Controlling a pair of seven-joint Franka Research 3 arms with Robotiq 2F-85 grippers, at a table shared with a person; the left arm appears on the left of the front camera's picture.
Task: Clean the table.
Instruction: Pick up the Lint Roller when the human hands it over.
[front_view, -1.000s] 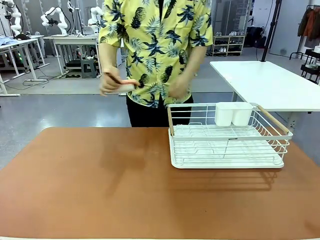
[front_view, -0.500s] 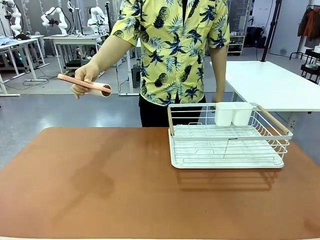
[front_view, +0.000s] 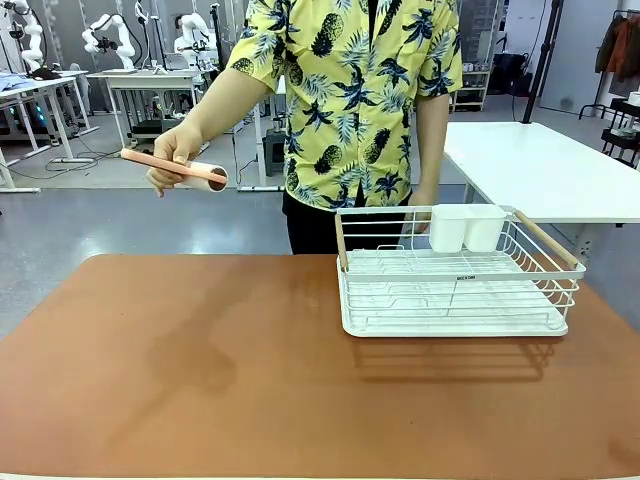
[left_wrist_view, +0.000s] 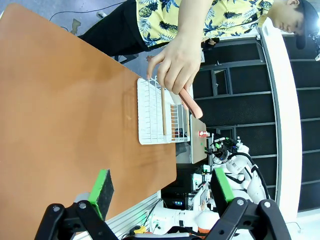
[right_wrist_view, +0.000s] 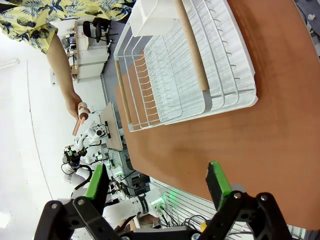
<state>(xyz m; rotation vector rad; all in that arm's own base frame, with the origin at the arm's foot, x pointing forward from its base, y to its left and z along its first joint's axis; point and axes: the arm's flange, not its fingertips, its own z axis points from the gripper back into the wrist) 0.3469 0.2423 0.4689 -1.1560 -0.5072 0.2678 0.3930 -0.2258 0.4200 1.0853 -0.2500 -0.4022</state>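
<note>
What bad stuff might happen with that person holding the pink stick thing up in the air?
The pink stick with a white roll is held in the person's hand, high up; if it slips, it may fall. An arm reaching for it might bump the white wire rack.

Reddish-brown table (front_view: 200, 370), smooth leather-like top, rounded corners, level

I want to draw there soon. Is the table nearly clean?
Nothing looks plainly finished yet. The person's hand holds a pink tube-shaped object in the air at the far side. The left gripper and right gripper hang open, holding nothing. The white wire dish rack stands on the table, so clearing it may be left.
</note>
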